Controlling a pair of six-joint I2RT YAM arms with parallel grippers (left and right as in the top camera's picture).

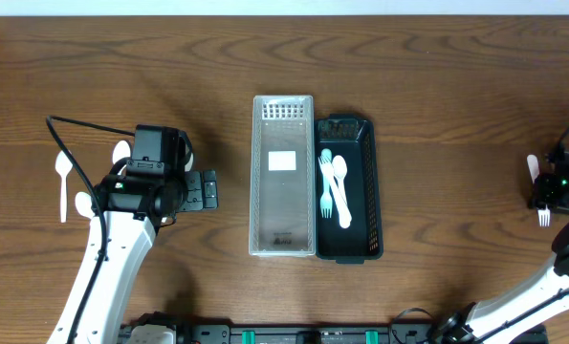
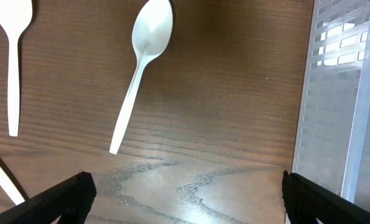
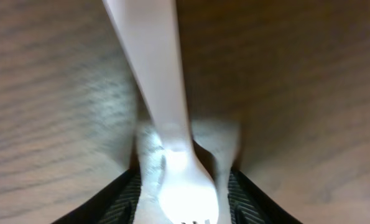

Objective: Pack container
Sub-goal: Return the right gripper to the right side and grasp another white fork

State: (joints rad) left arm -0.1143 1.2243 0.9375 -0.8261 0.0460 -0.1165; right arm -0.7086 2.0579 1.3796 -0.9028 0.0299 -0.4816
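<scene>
A dark, grainy wooden table (image 1: 437,57) fills the room's working space, with both arms reaching in from the near edge.

In the middle two long containers lie lengthwise, touching along their long sides. The right-hand one is a black slotted basket (image 1: 369,191). Inside it a pale green utensil (image 1: 324,183) and a white spoon (image 1: 341,196) lie side by side along its length, close enough to overlap. The left-hand one is a clear plastic container (image 1: 261,191) with a white label (image 1: 283,161) on its floor and a perforated patch at the far end.

To the left, the left gripper (image 1: 210,191) hangs near the clear container but apart from it. Its fingers (image 2: 66,199) are spread wide with only bare wood between them. Its wrist camera shows two white spoons (image 2: 141,68) on the table, bowls pointing away, and the clear container's wall at the right edge. Farther left, another white spoon (image 1: 62,182) lies lengthwise, and one more bowl (image 1: 121,151) peeps out from under the arm.

At the far right edge, well away from the containers, the right gripper (image 1: 542,196) sits over a white plastic fork (image 3: 153,81). Its fingers (image 3: 119,199) stand close on either side of the fork's neck. Whether they pinch it I cannot tell, as that view is blurred.
</scene>
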